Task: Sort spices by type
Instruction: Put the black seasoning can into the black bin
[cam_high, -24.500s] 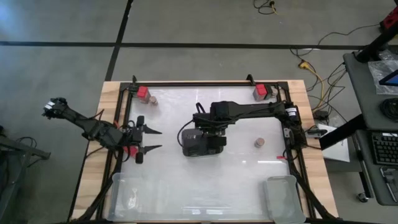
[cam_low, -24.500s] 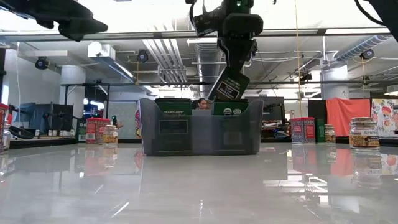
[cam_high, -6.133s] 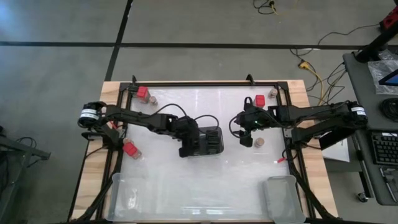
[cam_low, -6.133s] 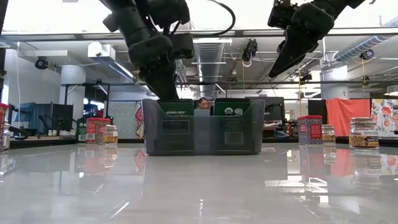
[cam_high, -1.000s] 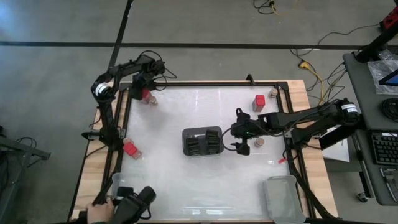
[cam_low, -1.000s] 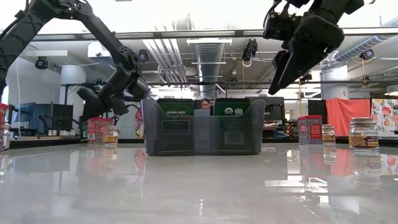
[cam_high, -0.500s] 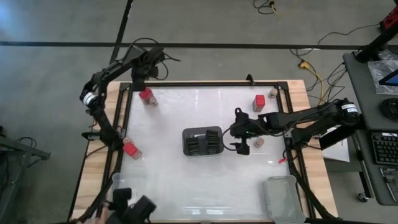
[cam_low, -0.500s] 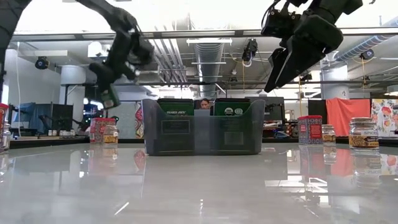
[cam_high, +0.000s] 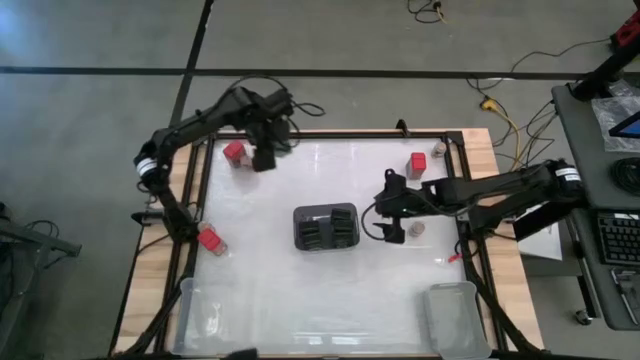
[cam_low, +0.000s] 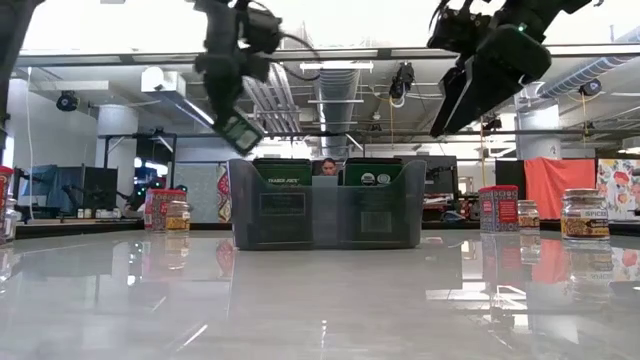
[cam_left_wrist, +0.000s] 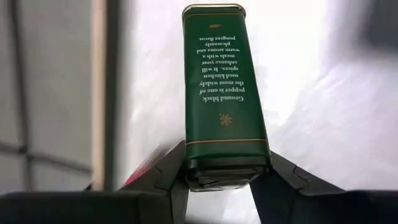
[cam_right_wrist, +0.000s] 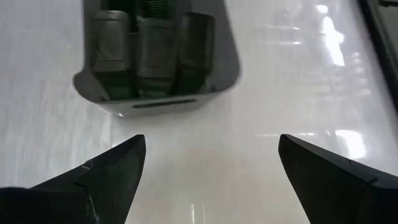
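Low view: glossy white table (cam_low: 320, 300); office room behind; holder (cam_low: 325, 205) mid-table.

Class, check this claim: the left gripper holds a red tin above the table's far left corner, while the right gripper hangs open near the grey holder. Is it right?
One detail is wrong: the tin is green, not red, as the left wrist view shows. The rest stands: the left gripper holds it above the table's far left corner, and the right gripper hangs open near the grey holder.
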